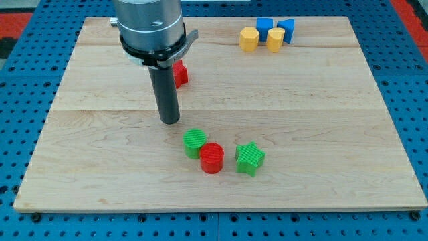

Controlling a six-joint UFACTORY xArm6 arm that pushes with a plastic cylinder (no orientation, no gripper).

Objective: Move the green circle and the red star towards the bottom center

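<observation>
bright, even overhead light, sharp focus, soft short shadows beside blocks.

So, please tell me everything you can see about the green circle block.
The green circle is a short upright cylinder with a ribbed, plastic-looking top. It sits on the wooden board, below centre. It seems to touch the red circle at its lower right. My tip stands just above it, to its left, not touching it.

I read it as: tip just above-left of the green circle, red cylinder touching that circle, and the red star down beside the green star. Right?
Not quite. The camera view shows the red star up near the view's top, partly behind the rod, not beside the green star. The rest holds: my tip is above-left of the green circle, which the red cylinder touches.
</observation>
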